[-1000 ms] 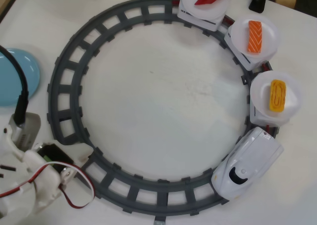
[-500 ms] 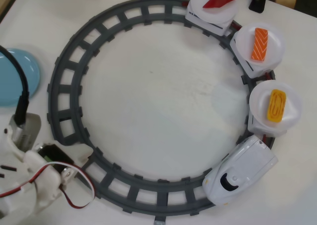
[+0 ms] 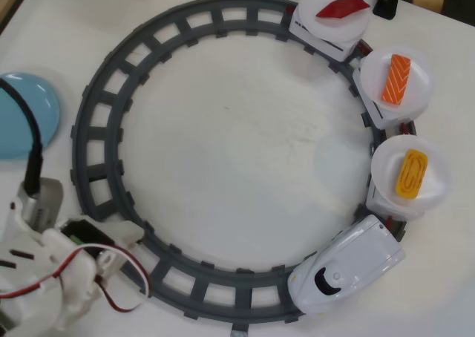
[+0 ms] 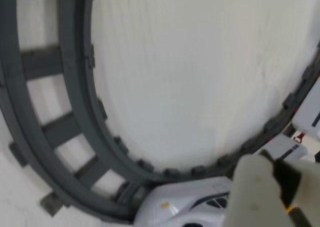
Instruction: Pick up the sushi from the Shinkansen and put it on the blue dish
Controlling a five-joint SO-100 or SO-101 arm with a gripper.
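Note:
The white Shinkansen (image 3: 345,274) rides the grey ring track (image 3: 96,107) at the lower right of the overhead view, nose toward the lower left. Three cars with white plates trail up the right side. The yellow-orange sushi (image 3: 411,174) lies on the plate just behind the engine. At the left edge the blue dish (image 3: 22,114) is partly cut off. My gripper (image 3: 119,252) is at the lower left by the track, far from the sushi. In the wrist view a blurred white finger (image 4: 255,192) stands over the Shinkansen (image 4: 185,204), and the jaw gap is unclear.
An orange striped salmon piece (image 3: 396,79) and a dark red piece (image 3: 341,8) lie on the other two plates. My arm's white body with red and black cables (image 3: 44,285) fills the lower left corner. A black object (image 3: 386,4) stands at the top right.
The train has rolled on along the track, its engine moving down and left, and the three plates followed. My arm has shifted slightly downward.

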